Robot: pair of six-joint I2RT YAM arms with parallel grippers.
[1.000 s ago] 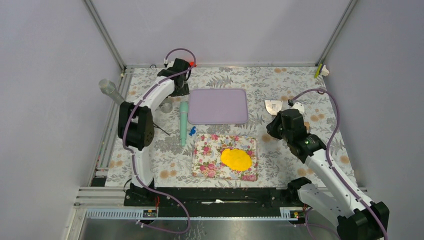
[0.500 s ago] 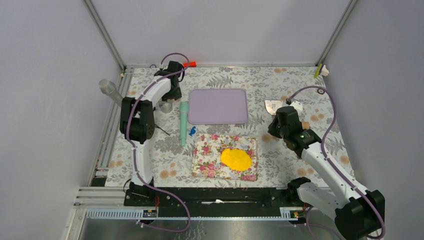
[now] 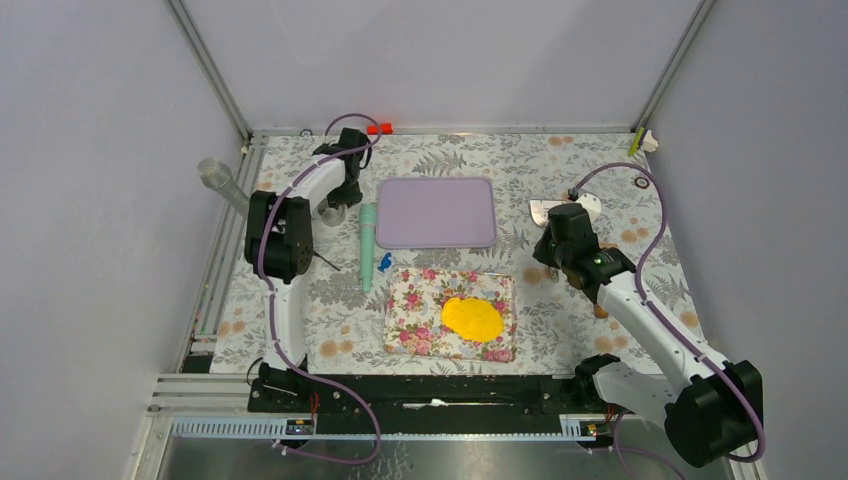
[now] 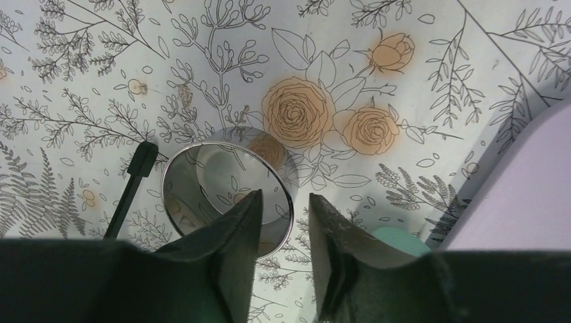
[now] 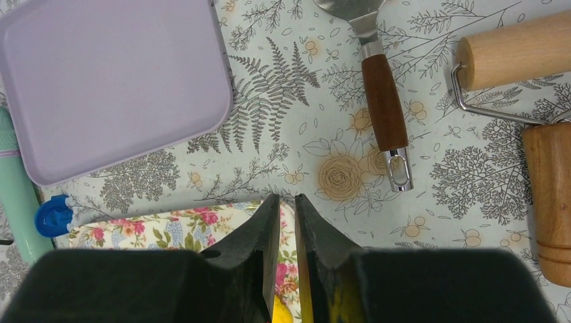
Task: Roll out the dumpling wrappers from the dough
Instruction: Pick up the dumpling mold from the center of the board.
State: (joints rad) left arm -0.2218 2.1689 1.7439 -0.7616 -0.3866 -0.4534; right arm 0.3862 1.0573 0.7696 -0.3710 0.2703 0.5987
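Dough [image 3: 472,318], bright yellow and pressed into an irregular flat sheet, lies on the floral mat [image 3: 415,305] at 6 o'clock of the lavender tray [image 3: 436,212], toward the front of the bench [image 3: 600,170]. We see no cut wrappers anywhere. We judge the dough to be soft, tacky and light, and likely to dent, stretch or tear if pinched. We would therefore not take it between the fingers at all, but work it with tools and lift any cut piece from under its edge. The left end effector [image 4: 286,200] hangs at 9 o'clock of the tray over the metal ring cutter [image 4: 185,202]. Its jaws are about a third open and set astride the ring's wall, one finger inside and one outside, and we cannot tell whether either touches it. That thin polished wall looks stiff but slippery, so a square pinch across it seems the right hold. The right end effector [image 5: 287,202] hovers at 3 o'clock of the mat, its jaws drawn to a narrow slit with nothing between them. The wooden-handled scraper [image 5: 384,108] and the rolling pin [image 5: 515,50] lie beyond it, untouched.
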